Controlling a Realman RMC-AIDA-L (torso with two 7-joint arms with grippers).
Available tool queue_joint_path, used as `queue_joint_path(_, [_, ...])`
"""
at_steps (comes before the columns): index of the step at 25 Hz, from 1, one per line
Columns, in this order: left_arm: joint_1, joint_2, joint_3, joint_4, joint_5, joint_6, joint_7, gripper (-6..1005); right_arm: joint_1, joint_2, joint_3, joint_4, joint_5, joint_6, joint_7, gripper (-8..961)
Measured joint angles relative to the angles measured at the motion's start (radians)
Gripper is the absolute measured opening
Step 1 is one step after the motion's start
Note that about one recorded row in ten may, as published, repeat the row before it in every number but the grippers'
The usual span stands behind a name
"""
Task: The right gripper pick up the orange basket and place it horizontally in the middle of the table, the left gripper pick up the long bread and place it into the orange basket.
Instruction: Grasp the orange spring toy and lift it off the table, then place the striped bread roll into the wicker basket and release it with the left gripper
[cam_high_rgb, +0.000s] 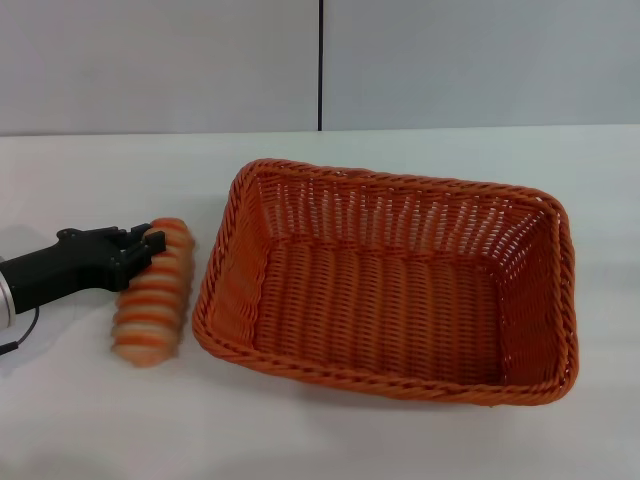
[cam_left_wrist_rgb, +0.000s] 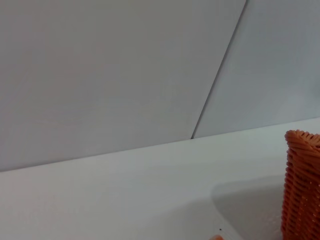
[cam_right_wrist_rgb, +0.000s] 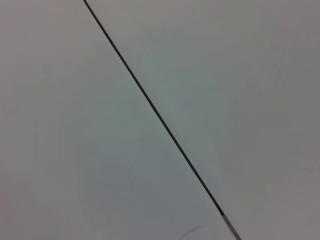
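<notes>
Left gripper (cam_high_rgb: 150, 243) on the long bread (cam_high_rgb: 155, 291)!
We see its fingers at the loaf's far end, grip unclear; bread lies on the table (cam_high_rgb: 90, 420), at nine o'clock of the orange basket (cam_high_rgb: 390, 280).

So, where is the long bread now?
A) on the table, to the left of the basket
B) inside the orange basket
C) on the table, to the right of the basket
A: the long bread lies on the table left of the orange basket, with the left claw at it.
</notes>
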Motion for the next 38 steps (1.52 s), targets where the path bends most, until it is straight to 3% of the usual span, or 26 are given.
queue_joint_path(8, [0.004, 0.0, -0.024, 0.007, 0.0, -0.002, 0.0, 190, 0.0, 0.002, 0.0, -0.002, 0.0, 0.0, -0.001, 468])
queue_joint_path(13, [0.008, 0.0, -0.209, 0.039, -0.002, 0.017, -0.006, 176, 0.0, 0.002, 0.0, -0.002, 0.0, 0.001, -0.001, 468])
queue_joint_path(14, [0.008, 0.0, -0.209, 0.039, -0.002, 0.017, -0.006, 173, 0.0, 0.002, 0.0, -0.002, 0.0, 0.001, -0.001, 468])
queue_joint_path(15, [0.009, 0.0, -0.284, 0.06, -0.008, 0.035, -0.006, 170, 0.0, 0.002, 0.001, -0.002, 0.0, 0.005, -0.001, 468])
queue_joint_path(21, [0.01, 0.0, -0.35, 0.079, -0.035, 0.065, -0.006, 171, -0.004, 0.002, 0.003, -0.002, 0.001, 0.01, 0.0, 468])
queue_joint_path(22, [0.016, 0.002, -0.38, 0.085, -0.145, 0.154, -0.013, 171, -0.004, 0.002, 0.003, -0.002, 0.002, 0.01, 0.0, 468])
queue_joint_path(23, [0.016, 0.002, -0.38, 0.085, -0.145, 0.154, -0.013, 170, -0.004, 0.002, 0.004, -0.003, 0.002, 0.01, 0.0, 468])
queue_joint_path(25, [-0.005, -0.001, -0.362, 0.064, -0.232, 0.311, -0.016, 167, 0.0, 0.002, 0.004, -0.014, 0.002, 0.011, 0.0, 468])
queue_joint_path(27, [-0.04, -0.003, -0.312, 0.032, -0.237, 0.381, -0.021, 164, 0.001, 0.002, 0.002, -0.016, 0.003, 0.011, -0.001, 468])
queue_joint_path(28, [-0.04, -0.003, -0.312, 0.032, -0.237, 0.381, -0.021, 163, 0.001, 0.002, 0.002, -0.016, 0.003, 0.011, -0.001, 468])
queue_joint_path(30, [-0.1, -0.005, -0.173, -0.022, -0.238, 0.409, -0.029, 160, 0.005, 0.003, 0.001, -0.018, 0.003, 0.011, -0.003, 468])
queue_joint_path(31, [-0.1, -0.005, -0.173, -0.022, -0.238, 0.409, -0.029, 159, 0.005, 0.003, 0.001, -0.018, 0.003, 0.011, -0.003, 468])
queue_joint_path(35, [-0.202, -0.015, 0.041, -0.132, -0.238, 0.373, -0.005, 157, 0.01, 0.004, 0.0, -0.027, 0.002, 0.011, -0.005, 468])
queue_joint_path(38, [-0.232, -0.018, 0.084, -0.169, -0.238, 0.347, 0.012, 156, 0.012, 0.004, 0.0, -0.028, 0.001, 0.01, -0.006, 468])
